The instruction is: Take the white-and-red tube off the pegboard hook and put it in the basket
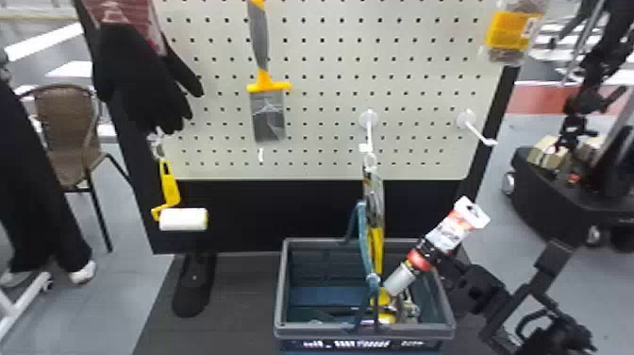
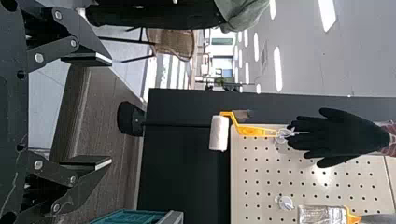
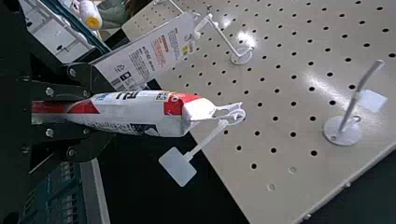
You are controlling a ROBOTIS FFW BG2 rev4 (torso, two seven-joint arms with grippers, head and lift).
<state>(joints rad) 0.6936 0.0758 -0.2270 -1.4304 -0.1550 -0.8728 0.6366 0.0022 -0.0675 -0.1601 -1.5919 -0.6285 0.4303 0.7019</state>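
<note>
Tilted over the right part of the basket (image 1: 280, 288), the white-and-red tube (image 1: 446, 231) has its silver end low and its white tab end up, below and apart from the right hook (image 1: 479, 132). My right gripper (image 1: 431, 257) is shut on it around the middle. The right wrist view has the tube (image 3: 140, 112) clamped between the fingers of the right gripper (image 3: 77, 112); a tagged hook (image 3: 210, 137) lines up beside its tab end. In the left wrist view, my left gripper (image 2: 111, 110) is idle and open, well away from the pegboard (image 2: 266, 182).
A packaged item (image 1: 374, 193) hangs from the middle hook (image 1: 369, 134), close above the basket. Yellow items (image 1: 386, 302) lie inside by the basket's raised handle (image 1: 363, 236). A paint roller (image 1: 183, 219), a scraper-like brush (image 1: 268, 113) and black gloves (image 1: 137, 75) hang farther left.
</note>
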